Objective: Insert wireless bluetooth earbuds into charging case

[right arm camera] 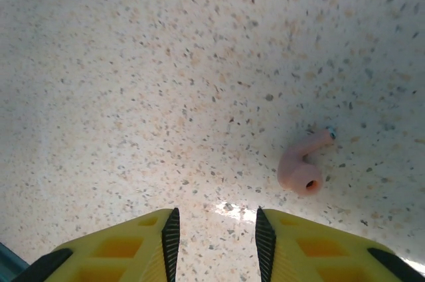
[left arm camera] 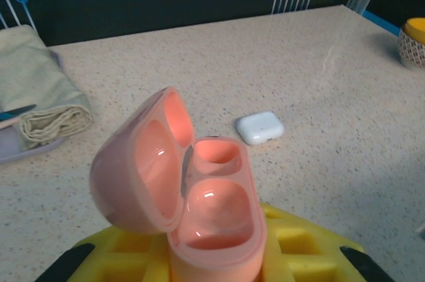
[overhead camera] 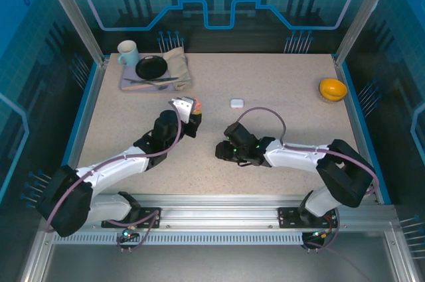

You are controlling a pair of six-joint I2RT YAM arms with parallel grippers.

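1 pink stemmed earbud [right arm camera: 302,166] lies by the parted right end effector [right arm camera: 216,235]; left end effector [overhead camera: 186,112] clamps open pink case [left arm camera: 199,209].

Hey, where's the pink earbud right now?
In the right wrist view, the pink earbud lies on the speckled table just ahead of the open right end effector, off to the picture's right, touching neither finger.
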